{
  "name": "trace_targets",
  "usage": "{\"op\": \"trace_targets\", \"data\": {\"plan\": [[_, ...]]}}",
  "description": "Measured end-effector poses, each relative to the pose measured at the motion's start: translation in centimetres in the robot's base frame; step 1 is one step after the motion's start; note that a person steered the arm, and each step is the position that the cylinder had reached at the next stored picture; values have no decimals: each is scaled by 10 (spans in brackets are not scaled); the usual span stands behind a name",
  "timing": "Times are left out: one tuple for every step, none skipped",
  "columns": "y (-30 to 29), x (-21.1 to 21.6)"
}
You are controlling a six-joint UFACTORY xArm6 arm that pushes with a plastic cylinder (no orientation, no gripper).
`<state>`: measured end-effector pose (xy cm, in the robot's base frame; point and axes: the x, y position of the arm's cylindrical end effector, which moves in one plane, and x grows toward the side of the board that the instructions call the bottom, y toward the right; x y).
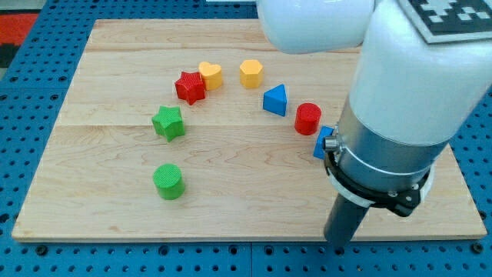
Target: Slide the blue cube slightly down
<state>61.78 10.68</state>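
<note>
The blue cube (322, 143) sits at the board's right side, mostly hidden behind my arm (400, 100); only its left part shows. My dark rod comes down below the cube, and my tip (337, 245) rests near the board's bottom edge, below and slightly right of the cube's visible part. A red cylinder (307, 118) stands just up-left of the cube, and a blue triangular block (275, 100) lies further up-left.
A yellow hexagonal block (250, 73), a yellow heart (211, 75) and a red star (190, 88) lie toward the view's top. A green star (168, 123) and a green cylinder (168, 181) are at the left. The wooden board (115, 208) lies on a blue pegboard.
</note>
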Motion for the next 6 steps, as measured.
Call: {"op": "trace_targets", "data": {"plan": [[5,1],[5,1],[15,-10],[59,-35],[95,-70],[124,-114]]}}
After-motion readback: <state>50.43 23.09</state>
